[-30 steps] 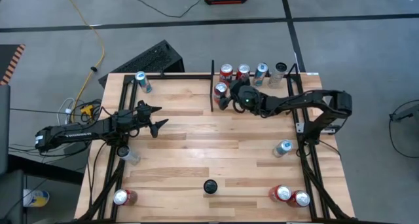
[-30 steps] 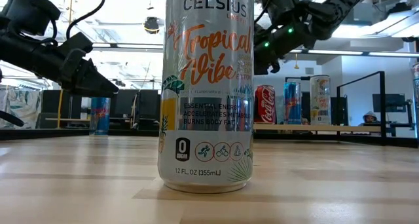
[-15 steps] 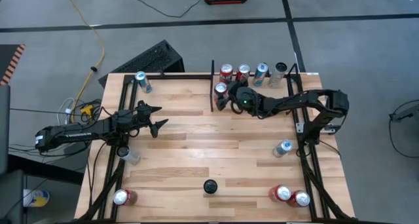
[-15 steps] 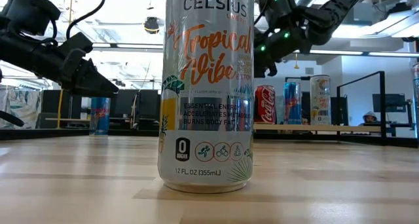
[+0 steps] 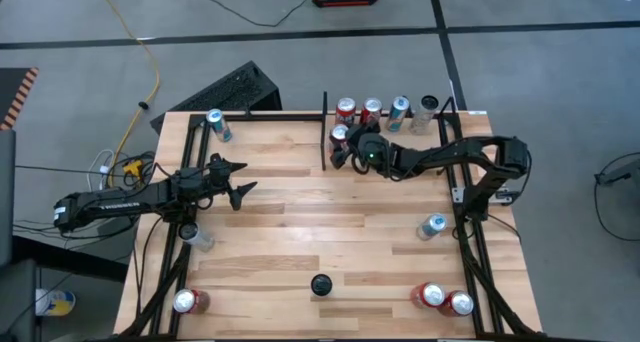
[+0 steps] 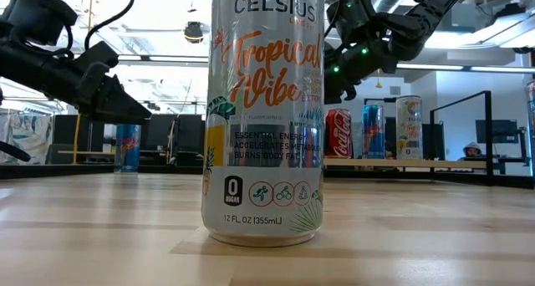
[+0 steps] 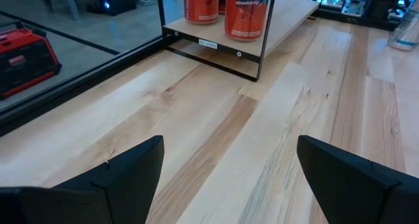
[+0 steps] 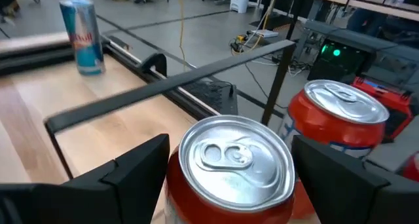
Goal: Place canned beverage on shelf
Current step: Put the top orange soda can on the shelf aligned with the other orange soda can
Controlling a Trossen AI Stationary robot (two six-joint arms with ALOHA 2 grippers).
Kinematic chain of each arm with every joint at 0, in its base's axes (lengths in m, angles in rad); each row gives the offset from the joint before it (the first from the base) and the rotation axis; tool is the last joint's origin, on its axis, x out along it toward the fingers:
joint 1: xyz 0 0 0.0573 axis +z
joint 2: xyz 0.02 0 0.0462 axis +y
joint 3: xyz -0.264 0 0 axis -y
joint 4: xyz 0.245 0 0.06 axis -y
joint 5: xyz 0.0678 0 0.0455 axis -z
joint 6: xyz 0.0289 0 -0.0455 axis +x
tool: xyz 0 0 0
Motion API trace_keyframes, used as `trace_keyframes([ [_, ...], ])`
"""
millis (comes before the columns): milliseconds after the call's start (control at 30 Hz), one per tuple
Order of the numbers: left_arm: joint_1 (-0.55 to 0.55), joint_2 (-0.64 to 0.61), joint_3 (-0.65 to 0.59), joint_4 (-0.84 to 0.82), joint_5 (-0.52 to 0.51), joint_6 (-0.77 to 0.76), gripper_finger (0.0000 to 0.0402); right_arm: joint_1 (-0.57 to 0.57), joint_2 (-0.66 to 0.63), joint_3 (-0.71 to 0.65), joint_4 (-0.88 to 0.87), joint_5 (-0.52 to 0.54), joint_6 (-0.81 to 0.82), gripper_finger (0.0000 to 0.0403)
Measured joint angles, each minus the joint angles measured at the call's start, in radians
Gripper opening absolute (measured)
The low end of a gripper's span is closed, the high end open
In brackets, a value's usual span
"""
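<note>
My right gripper (image 5: 345, 148) is shut on a red can with a silver top (image 5: 340, 134), just right of the black divider bar (image 5: 325, 132). This is at the left end of the light wood shelf (image 5: 410, 135) at the table's far right. Several cans (image 5: 372, 110) stand upright in a row along the shelf's far edge; one red one (image 8: 340, 116) is close behind the held can. In the low view a large can in front hides the held can. My left gripper (image 5: 236, 185) is open and empty over the table's left middle. My right gripper holds the red can by its side walls (image 8: 175, 191), below the silver top (image 8: 236, 160), one finger (image 8: 131, 168) on each side. The fingers come slanting down from the table's right. The can stands upright; whether its base is on the shelf, I cannot tell.
A Celsius can (image 5: 320, 284) stands at the front middle, right before the low camera (image 6: 263, 110). Red cans stand at the front right (image 5: 445, 299) and front left (image 5: 188, 301). Other cans stand at the right (image 5: 432, 225), left (image 5: 196, 235) and far left (image 5: 217, 124).
My right gripper has moved a little toward the table's far edge with the red can, closer to the row of cans on the shelf. The can has stayed upright.
</note>
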Motion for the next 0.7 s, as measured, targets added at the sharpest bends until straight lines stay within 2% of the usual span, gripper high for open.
trace_keyframes([
  [100, 0.000, 0.000, 0.000, 0.000, 0.000, 0.000, 0.0334, -0.016, -0.004, 0.000, -0.018, -0.020, -0.006, 0.0345],
  [333, 0.000, 0.000, 0.000, 0.000, 0.000, 0.000, 0.0334, -0.075, -0.006, 0.000, -0.027, -0.137, -0.013, 0.0345],
  [700, 0.000, 0.000, 0.000, -0.001, 0.000, 0.000, 0.0334, -0.127, -0.008, 0.002, -0.051, -0.280, -0.096, 0.0345],
])
